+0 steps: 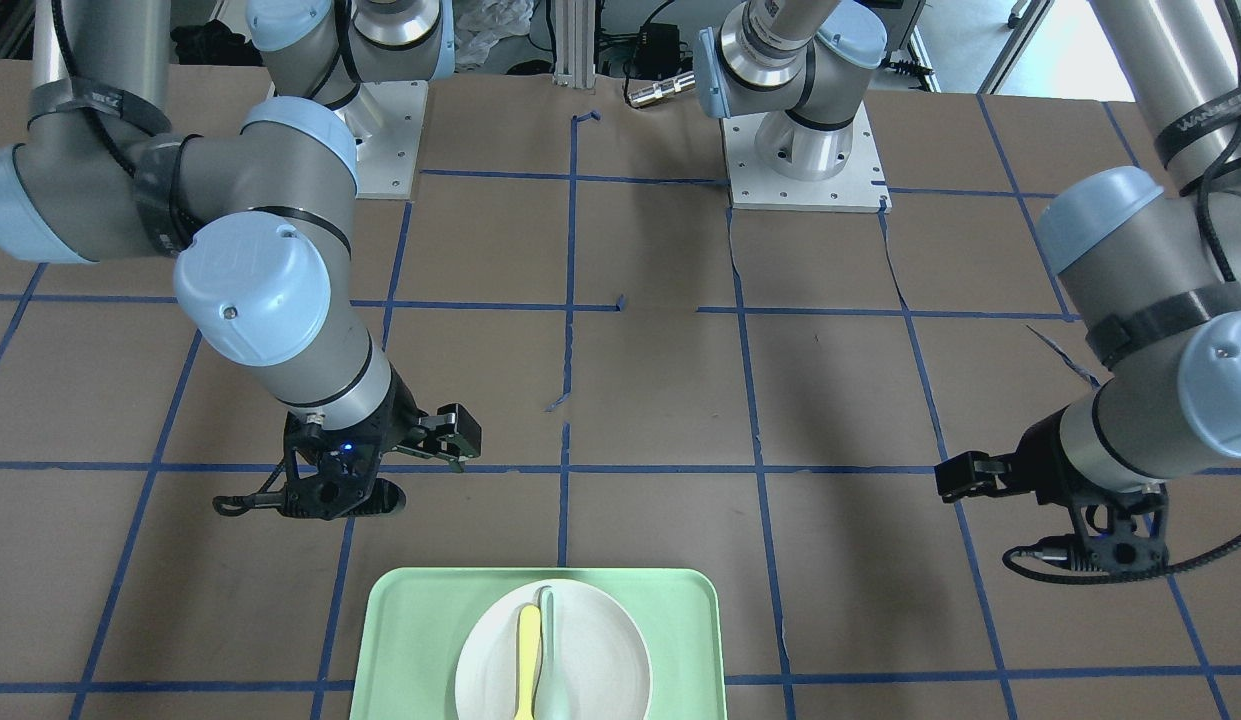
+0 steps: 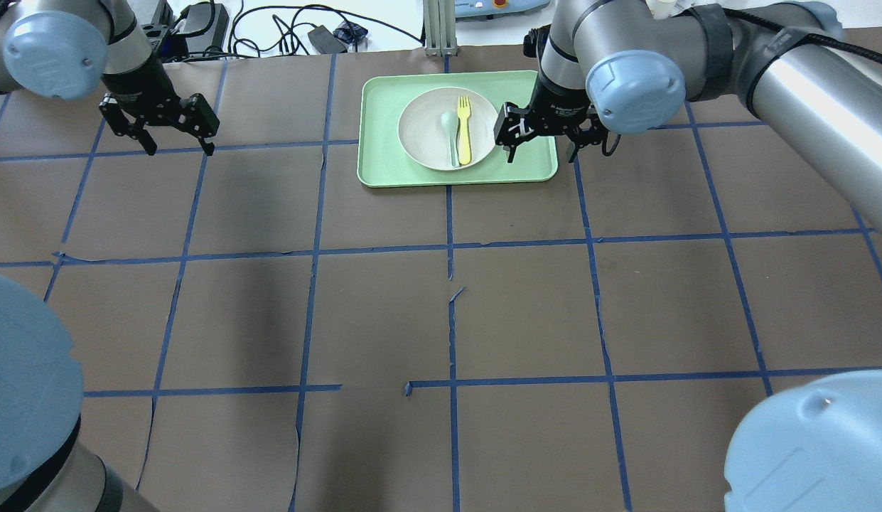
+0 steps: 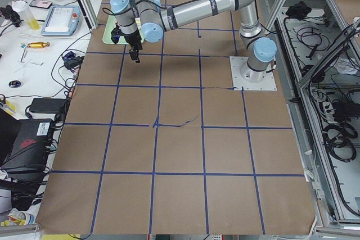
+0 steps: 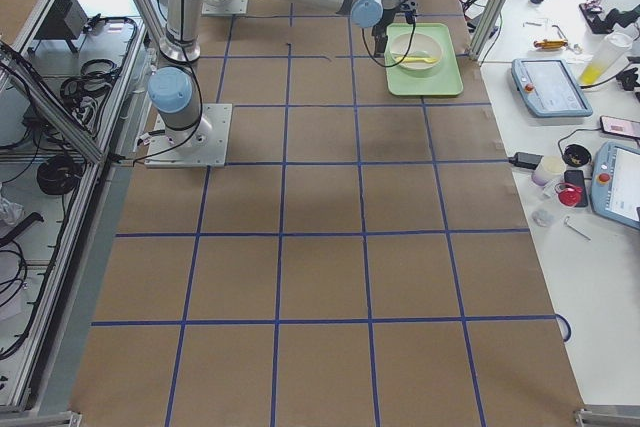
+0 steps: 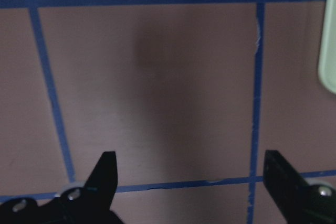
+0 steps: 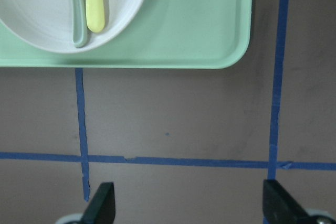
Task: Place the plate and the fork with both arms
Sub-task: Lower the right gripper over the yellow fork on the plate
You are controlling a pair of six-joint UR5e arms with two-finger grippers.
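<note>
Fork [image 2: 464,131] lies on plate [image 2: 421,139] beside spoon [image 2: 451,139], all on green tray [image 2: 384,165]; long axis runs away from robot, tines far. Right gripper [image 2: 541,149] jaws apart, empty, near tray's right edge, height unclear, so nearer; left gripper [image 2: 179,142] apart, empty, well off to left

In tray [image 2: 380,128], plate [image 2: 423,135] under fork [image 2: 465,131]
</note>
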